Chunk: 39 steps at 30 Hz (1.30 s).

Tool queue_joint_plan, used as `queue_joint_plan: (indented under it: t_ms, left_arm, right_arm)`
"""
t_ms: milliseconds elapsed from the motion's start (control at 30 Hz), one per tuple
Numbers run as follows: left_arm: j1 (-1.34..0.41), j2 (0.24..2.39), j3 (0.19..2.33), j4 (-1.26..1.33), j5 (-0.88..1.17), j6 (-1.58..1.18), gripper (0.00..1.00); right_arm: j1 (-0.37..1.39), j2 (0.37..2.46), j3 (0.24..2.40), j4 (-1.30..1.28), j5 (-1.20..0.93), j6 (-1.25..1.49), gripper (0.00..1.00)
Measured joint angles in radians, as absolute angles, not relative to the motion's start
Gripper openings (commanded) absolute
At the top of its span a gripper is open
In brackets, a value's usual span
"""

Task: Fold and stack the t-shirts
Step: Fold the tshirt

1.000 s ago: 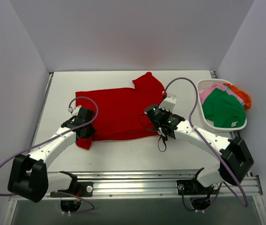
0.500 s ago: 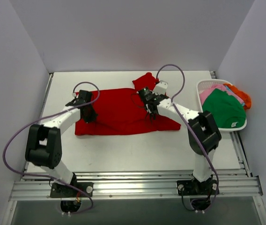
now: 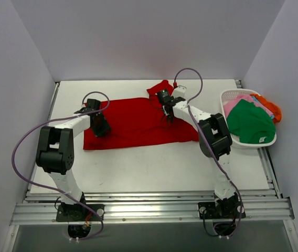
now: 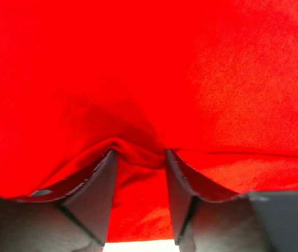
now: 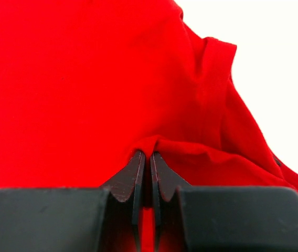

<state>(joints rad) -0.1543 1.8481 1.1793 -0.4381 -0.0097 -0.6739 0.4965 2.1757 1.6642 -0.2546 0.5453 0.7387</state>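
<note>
While the right gripper (image 3: pixel 168 116) pinches the red shirt (image 3: pixel 138 126) near its sleeve, the left gripper (image 3: pixel 100 128) stands half-open over a ridge; spread on the table (image 3: pixel 154 168), the limp cloth likely handles best by edges.

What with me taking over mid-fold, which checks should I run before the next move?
1. Hold: right gripper shut on the red t-shirt: ok.
2. Release: left gripper open, but a cloth ridge sits between its jaws: not ok.
3. Fold flat: not ok, a sleeve sticks out at the far edge.
4. Shirt fully on the table: ok.
5. Shirt apart from the basket: ok.
</note>
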Motion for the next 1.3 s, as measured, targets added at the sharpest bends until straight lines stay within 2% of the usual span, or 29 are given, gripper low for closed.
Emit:
queue_joint_plan:
  t_ms: [33, 67, 133, 167, 267, 367, 767, 867, 1067, 1300]
  left_arm:
    - [-0.154, 1.848, 1.179, -0.434, -0.006, -0.674, 0.67]
    - [-0.152, 1.848, 1.179, -0.431, 0.001, -0.672, 0.76]
    - [-0.151, 1.847, 1.185, -0.418, 0.013, -0.683, 0.90]
    - [-0.150, 1.847, 1.188, -0.412, 0.021, -0.688, 0.93]
    - [-0.145, 1.841, 1.188, -0.406, 0.031, -0.699, 0.96]
    - [-0.137, 1.825, 1.172, -0.400, 0.036, -0.707, 0.96]
    - [-0.117, 1.736, 1.107, -0.377, 0.066, -0.731, 0.96]
    - [-0.116, 1.726, 1.098, -0.364, 0.070, -0.731, 0.96]
    - [-0.116, 1.688, 1.056, -0.332, 0.085, -0.740, 0.95]
    - [-0.116, 1.685, 1.037, -0.304, 0.096, -0.748, 0.94]
  right_arm:
    - [0.495, 2.191, 1.680, -0.255, 0.536, 0.733, 0.00]
    - [0.491, 2.205, 1.694, -0.254, 0.528, 0.730, 0.00]
    - [0.488, 2.225, 1.716, -0.253, 0.512, 0.726, 0.12]
    - [0.484, 2.234, 1.725, -0.253, 0.503, 0.725, 0.40]
    - [0.479, 2.247, 1.743, -0.249, 0.477, 0.711, 0.81]
    - [0.474, 2.255, 1.754, -0.243, 0.456, 0.700, 0.93]
    - [0.443, 2.278, 1.913, -0.253, 0.424, 0.676, 0.93]
    - [0.443, 2.235, 1.840, -0.236, 0.416, 0.688, 0.90]
    - [0.474, 2.075, 1.542, -0.205, 0.395, 0.751, 0.87]
    - [0.599, 2.057, 1.501, -0.178, 0.400, 0.796, 0.77]
